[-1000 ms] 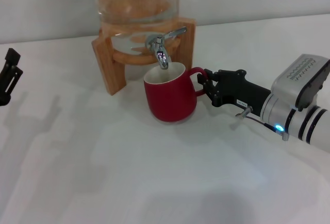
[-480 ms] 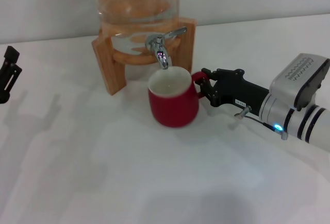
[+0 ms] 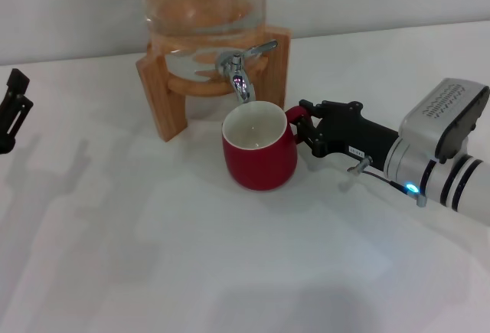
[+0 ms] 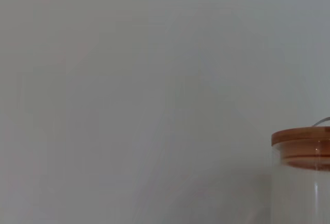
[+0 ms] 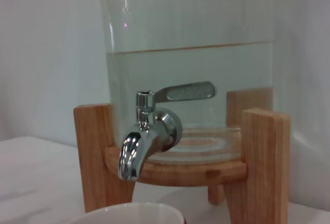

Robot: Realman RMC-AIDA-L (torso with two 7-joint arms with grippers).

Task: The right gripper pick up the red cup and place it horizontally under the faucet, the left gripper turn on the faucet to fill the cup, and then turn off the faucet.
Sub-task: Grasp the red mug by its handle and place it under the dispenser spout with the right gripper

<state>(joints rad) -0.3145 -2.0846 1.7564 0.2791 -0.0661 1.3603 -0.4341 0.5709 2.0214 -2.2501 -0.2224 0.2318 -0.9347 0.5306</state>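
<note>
A white table (image 3: 153, 256) fills most of the head view, and at its far edge stands a glass dispenser jar (image 3: 205, 0) seated in a wooden stand (image 3: 164, 92). The right wrist view shows the jar holding clear liquid up to a line well above the faucet; the left wrist view catches only the jar's wooden lid (image 4: 301, 144) against a plain wall.

The right arm (image 3: 448, 157), silver-white with black bands and a small blue light, reaches in from the right side of the table. A white label with tiny printing sits on the black gripper body, too small to read.

The red cup (image 3: 260, 149) stands upright on the table in front of the stand, its white inside facing up and its loop handle pointing toward the right arm. The cup's rim sits directly below the faucet's spout.

The right gripper (image 3: 300, 127) is just beside the cup on its handle side, with its black fingers clamped on the handle.

The faucet (image 3: 237, 73) is a shiny chrome spigot projecting from the jar's base, its spout angled down; its thin lever handle (image 5: 185, 91) lies level, pointing sideways.

The left gripper (image 3: 14, 107) sits at the far left edge of the head view, well apart from the jar and cup; I cannot tell whether its fingers are apart or together.
</note>
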